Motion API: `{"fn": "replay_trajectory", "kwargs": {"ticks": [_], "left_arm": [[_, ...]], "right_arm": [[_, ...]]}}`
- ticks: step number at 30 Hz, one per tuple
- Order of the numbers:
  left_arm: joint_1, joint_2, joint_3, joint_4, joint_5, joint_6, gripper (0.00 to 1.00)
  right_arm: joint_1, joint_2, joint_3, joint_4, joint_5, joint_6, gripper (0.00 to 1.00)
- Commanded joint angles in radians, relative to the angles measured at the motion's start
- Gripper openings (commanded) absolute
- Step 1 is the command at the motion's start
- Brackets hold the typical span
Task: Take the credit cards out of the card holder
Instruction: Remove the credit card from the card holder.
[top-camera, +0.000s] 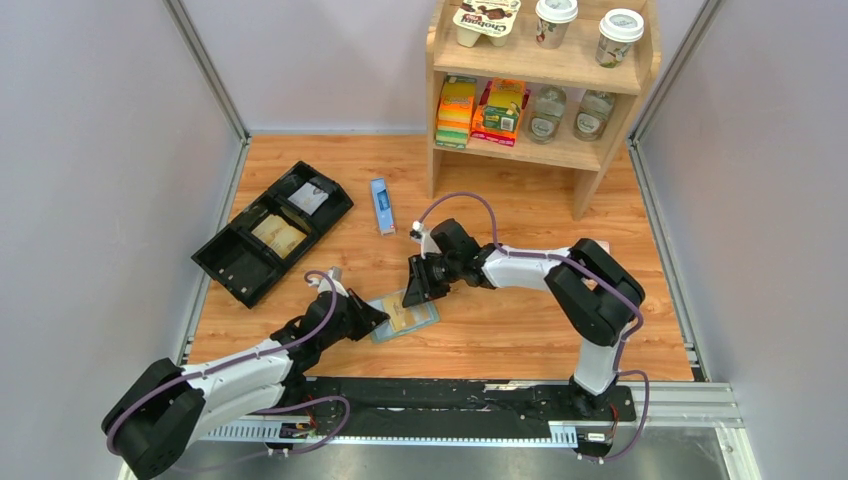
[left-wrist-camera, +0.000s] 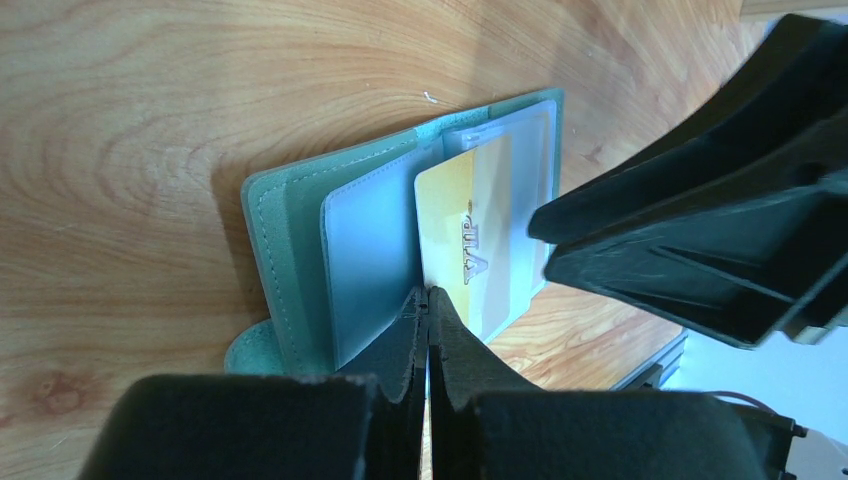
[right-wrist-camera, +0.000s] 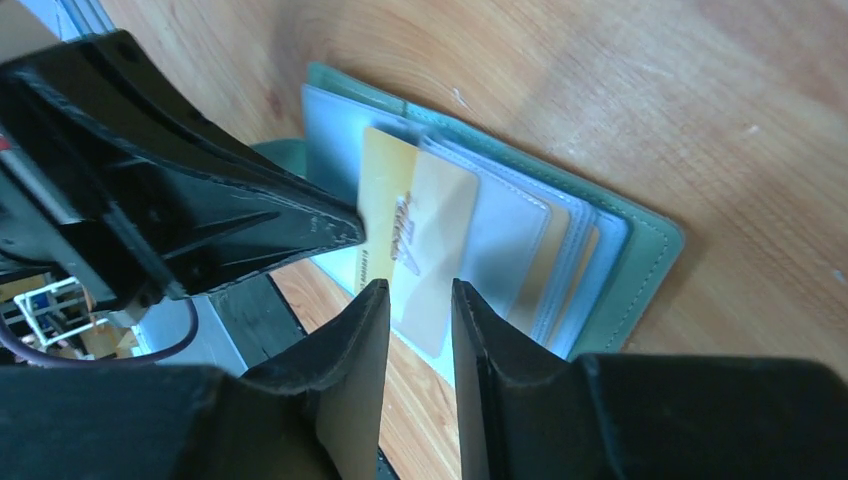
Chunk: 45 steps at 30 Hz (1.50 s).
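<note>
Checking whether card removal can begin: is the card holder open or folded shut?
Open: the card holder lies spread flat, pocket pages facing up, a gold card showing among them.

The overhead view is bright and even, with soft light from above, so the arms only throw faint, short shadows on the tabletop. The side walls splay outward, typical wide-angle stretch. Wrist views are more contrasty. Up close, the black left gripper and right gripper go soft and nearly featureless, a pale sheen washes the clear pockets of the card holder, and a dark shadow hugs its left edge.
</note>
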Motion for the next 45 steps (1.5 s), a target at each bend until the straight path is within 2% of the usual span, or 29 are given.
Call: {"fn": "replay_trajectory", "kwargs": {"ticks": [1, 6, 8, 9, 13, 15, 20, 29, 33, 38, 41, 45], "left_arm": [[-0.003, 0.01, 0.016, 0.03, 0.002, 0.014, 0.0], [-0.003, 0.008, 0.012, 0.028, -0.005, 0.008, 0.0], [-0.003, 0.01, 0.006, 0.028, -0.009, -0.003, 0.08], [-0.003, 0.01, 0.004, 0.028, -0.011, -0.006, 0.17], [-0.003, 0.011, -0.004, 0.025, -0.018, -0.022, 0.32], [-0.003, 0.017, -0.007, 0.028, -0.023, -0.023, 0.36], [-0.003, 0.066, -0.005, 0.075, -0.009, -0.028, 0.38], [-0.003, 0.194, 0.009, 0.204, 0.026, -0.035, 0.37], [-0.003, 0.178, -0.005, 0.218, 0.018, -0.038, 0.25], [-0.003, 0.109, -0.016, 0.206, 0.005, -0.008, 0.0], [-0.003, 0.034, -0.016, 0.142, -0.012, 0.007, 0.0], [-0.003, -0.088, 0.016, -0.079, -0.038, 0.037, 0.0]], "right_arm": [[-0.001, 0.042, -0.016, 0.084, -0.051, 0.022, 0.31], [-0.032, 0.081, -0.027, 0.006, -0.008, 0.034, 0.27], [-0.05, 0.092, -0.042, -0.003, -0.016, 0.041, 0.27], [-0.056, 0.097, -0.051, -0.005, -0.02, 0.045, 0.26], [-0.075, 0.106, -0.077, -0.007, -0.026, 0.041, 0.26], [-0.078, 0.109, -0.083, -0.01, -0.028, 0.036, 0.26], [-0.081, 0.115, -0.083, -0.007, -0.037, 0.034, 0.26], [-0.081, 0.124, -0.079, -0.005, -0.043, 0.034, 0.25], [-0.081, 0.12, -0.08, -0.005, -0.043, 0.033, 0.25], [-0.081, 0.123, -0.08, -0.005, -0.04, 0.034, 0.25], [-0.079, 0.121, -0.08, -0.005, -0.037, 0.036, 0.25], [-0.081, 0.106, -0.085, -0.008, -0.025, 0.034, 0.27]]}}
